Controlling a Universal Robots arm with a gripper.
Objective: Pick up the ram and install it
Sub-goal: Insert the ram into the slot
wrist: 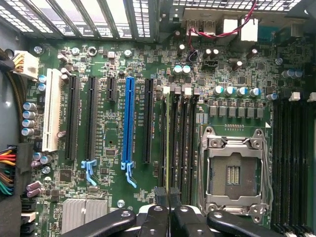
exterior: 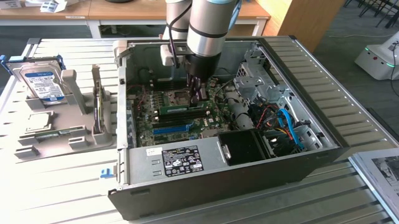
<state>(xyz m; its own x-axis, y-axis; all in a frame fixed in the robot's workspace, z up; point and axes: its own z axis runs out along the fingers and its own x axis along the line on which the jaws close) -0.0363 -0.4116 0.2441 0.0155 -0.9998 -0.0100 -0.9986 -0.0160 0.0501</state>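
Hand (wrist: 167,200) is clenching the ram (wrist: 167,143), holding it edge-on along a black slot just beside the CPU socket (wrist: 232,170). Any tilt off that slot is likely risking a jam or a half-seated stick.

No text reads legibly.

Black label (exterior: 182,161) on the power-supply box (exterior: 138,170), camera-side of the gripper (exterior: 198,97): white print and symbols, too fine to read. Small white sticker (exterior: 151,150) next to it: unreadable.

Blue-white label (exterior: 46,86) on the hard drive (exterior: 32,70), well off to the exterior view's left of the gripper: possibly a brand mark, not legible.

Motherboard (wrist: 111,126) under the gripper: fine white silkscreen, no character resolved.
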